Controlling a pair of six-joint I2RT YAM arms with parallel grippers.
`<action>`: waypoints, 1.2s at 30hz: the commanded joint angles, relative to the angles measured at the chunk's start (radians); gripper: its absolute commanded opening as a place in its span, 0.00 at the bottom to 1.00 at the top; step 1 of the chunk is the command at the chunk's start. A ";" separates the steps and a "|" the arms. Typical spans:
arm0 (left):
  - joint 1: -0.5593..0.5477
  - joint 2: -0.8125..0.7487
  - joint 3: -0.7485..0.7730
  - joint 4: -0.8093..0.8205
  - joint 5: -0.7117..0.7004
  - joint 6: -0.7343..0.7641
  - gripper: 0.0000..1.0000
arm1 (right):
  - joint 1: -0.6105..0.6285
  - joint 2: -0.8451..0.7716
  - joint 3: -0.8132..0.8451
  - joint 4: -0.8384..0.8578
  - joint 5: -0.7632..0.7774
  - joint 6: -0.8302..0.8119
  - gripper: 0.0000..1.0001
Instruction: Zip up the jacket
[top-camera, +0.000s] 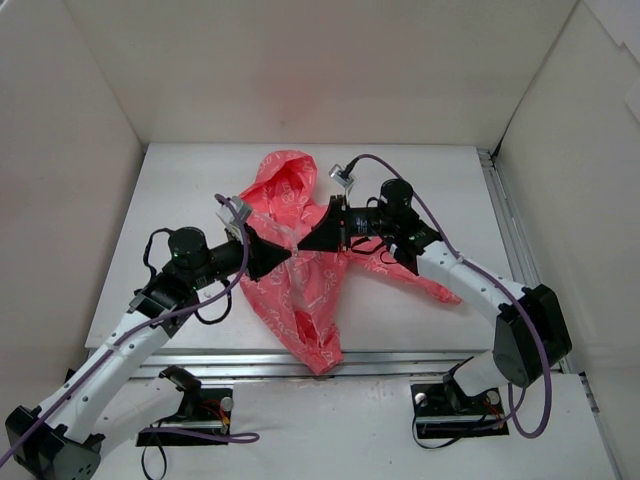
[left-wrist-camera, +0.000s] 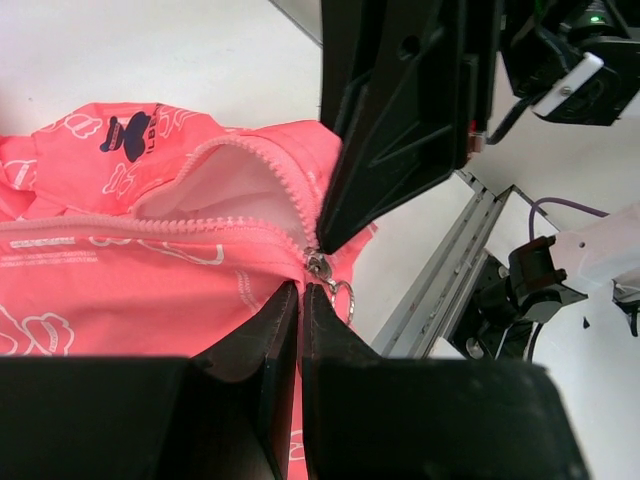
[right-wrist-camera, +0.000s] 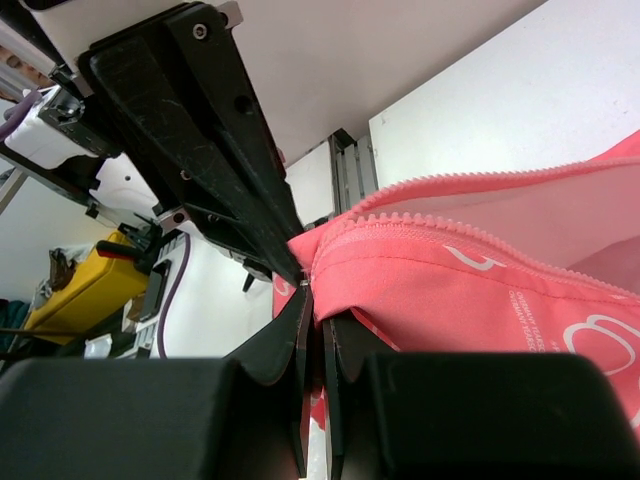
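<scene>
The coral-pink jacket with its white print hangs bunched between both grippers above the table, hood toward the back. My left gripper is shut on the jacket's fabric just below the metal zipper slider, whose ring pull hangs free. My right gripper is shut on the jacket's edge at the slider and meets the left gripper tip to tip. Past the slider the zipper teeth stand apart, showing the white lining. The dark blue emblem shows at the left.
An aluminium rail runs along the table's near edge and another along its right side. White walls enclose the table on three sides. A sleeve trails right under the right arm.
</scene>
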 joint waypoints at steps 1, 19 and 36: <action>-0.037 -0.021 -0.009 0.105 0.147 0.000 0.00 | 0.004 0.001 0.078 0.113 0.052 0.004 0.00; -0.037 0.033 -0.012 0.055 0.137 0.020 0.00 | -0.033 -0.027 0.136 0.113 0.043 0.001 0.00; -0.037 0.050 0.014 0.012 0.068 0.020 0.00 | -0.050 -0.062 0.136 0.113 0.044 -0.005 0.00</action>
